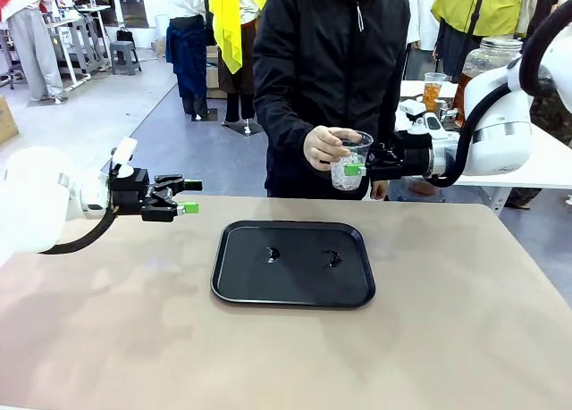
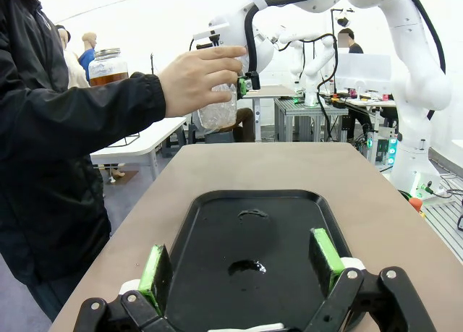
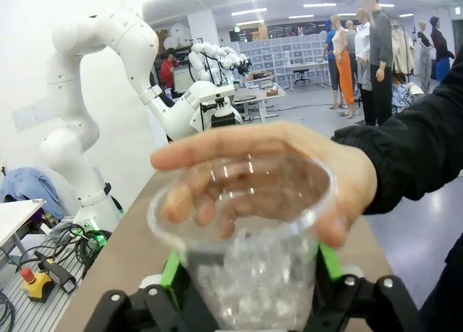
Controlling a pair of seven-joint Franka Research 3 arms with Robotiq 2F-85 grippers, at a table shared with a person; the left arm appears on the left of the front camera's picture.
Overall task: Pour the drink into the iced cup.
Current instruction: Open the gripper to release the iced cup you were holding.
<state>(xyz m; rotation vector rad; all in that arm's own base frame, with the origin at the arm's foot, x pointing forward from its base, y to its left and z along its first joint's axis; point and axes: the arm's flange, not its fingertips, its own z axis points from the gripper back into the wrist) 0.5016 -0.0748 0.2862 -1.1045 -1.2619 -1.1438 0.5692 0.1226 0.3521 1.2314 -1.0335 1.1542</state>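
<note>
Front view has the iced cup (image 1: 350, 163) up in the air over the far edge of the surface (image 1: 465, 321), with the person's hand (image 1: 327, 146) wrapped around it from one side and the right pincer (image 1: 361, 166) on it from the other. From the right wrist view the green pads sit on both sides of the cup (image 3: 249, 245), but I honestly can't tell if they're clamping it or letting go, so call it a handover in the middle. Ice fills the lower part of the cup, and there's no brown liquid in it that I can see.

Left pincer (image 1: 185, 196) hovers wide open over the left part of the surface with nothing in it, pointing toward the black tray (image 1: 295, 263). The tray has just a couple of small wet patches on it.

As for the drink, the only amber stuff I can spot is in a big jar (image 1: 483, 60) and a small cup (image 1: 433, 88) on the white table behind the right arm, well apart from the action.

So my read: pouring isn't started yet. Cup still needs settling somewhere, and the drink has to get fetched and tipped in.
</note>
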